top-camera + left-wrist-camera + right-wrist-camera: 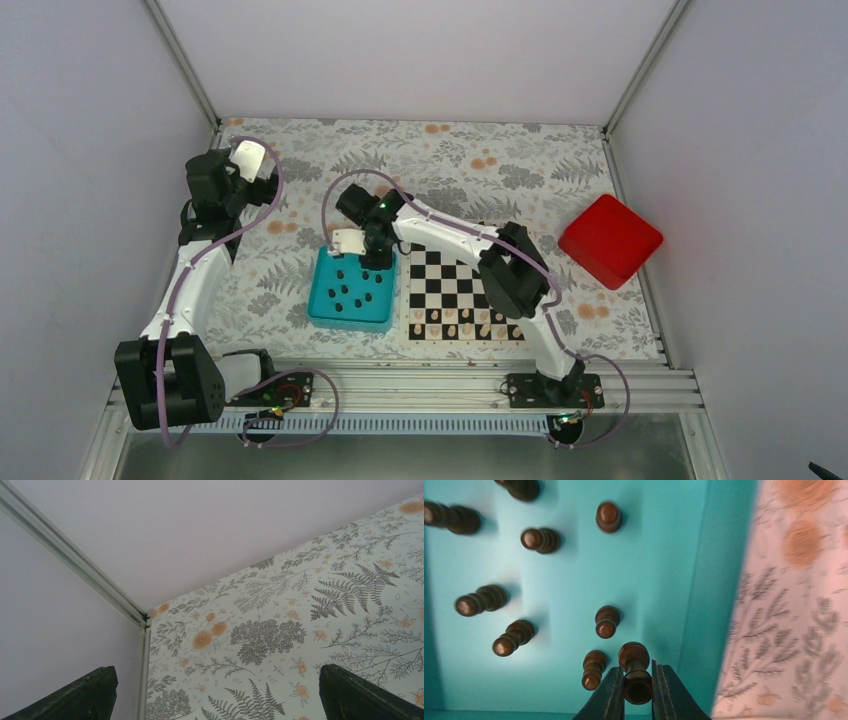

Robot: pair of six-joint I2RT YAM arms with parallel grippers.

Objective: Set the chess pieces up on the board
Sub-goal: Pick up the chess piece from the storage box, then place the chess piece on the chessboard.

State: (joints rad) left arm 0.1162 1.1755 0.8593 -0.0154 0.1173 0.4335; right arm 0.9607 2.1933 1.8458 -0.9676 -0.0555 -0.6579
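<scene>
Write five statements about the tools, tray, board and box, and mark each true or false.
1. The right tool is shut on a dark piece in the tray. True.
2. The left tool holds a piece. False: it is open and empty.
3. The tray lies right of the board. False: it lies left of it.
4. Pale pieces stand on the board's near rows. True.
5. The red box sits on the board. False: it sits off it, to the right.

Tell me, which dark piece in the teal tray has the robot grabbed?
The dark piece pinched in the right gripper, beside the teal tray wall. The other pieces lie loose on the tray floor, untouched.
</scene>
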